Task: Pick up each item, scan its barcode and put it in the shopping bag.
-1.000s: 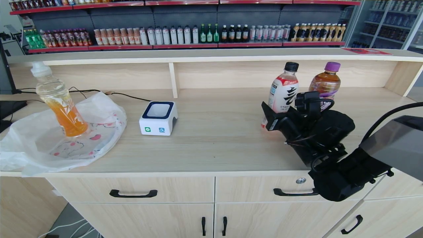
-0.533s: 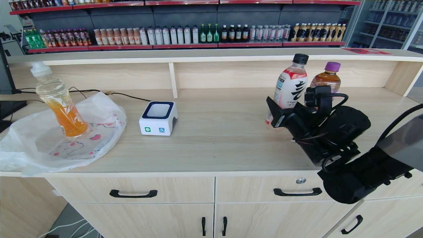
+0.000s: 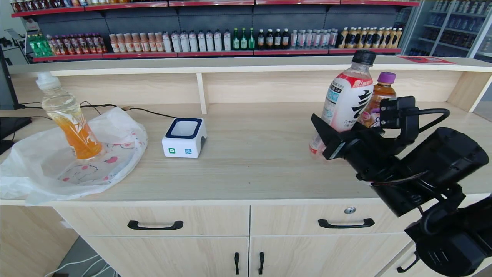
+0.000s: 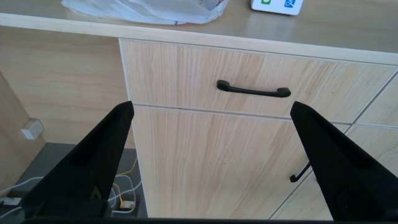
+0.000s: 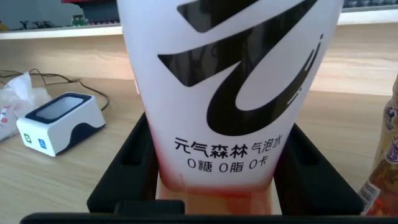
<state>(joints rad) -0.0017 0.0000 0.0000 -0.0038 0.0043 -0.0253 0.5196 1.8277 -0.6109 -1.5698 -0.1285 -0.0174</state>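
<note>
Fingers (image 3: 329, 139) of the right gripper (image 3: 346, 130) pinch a white bottle (image 3: 348, 96), tilted above the surface (image 3: 250, 161), just in front of a purple-capped bottle (image 3: 381, 92). The scanner (image 3: 184, 137) and shopping bag (image 3: 42, 169) sit well apart to the left. The left gripper (image 4: 211, 155), fingers spread, hangs before the drawers (image 4: 186, 74).

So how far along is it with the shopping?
One item looks done: the orange drink bottle stands on the shopping bag. In hand: the right gripper grips the white-labelled black-capped bottle, away from the barcode scanner, so scanning and bagging remain. The purple-capped bottle waits on the counter, untouched.
</note>
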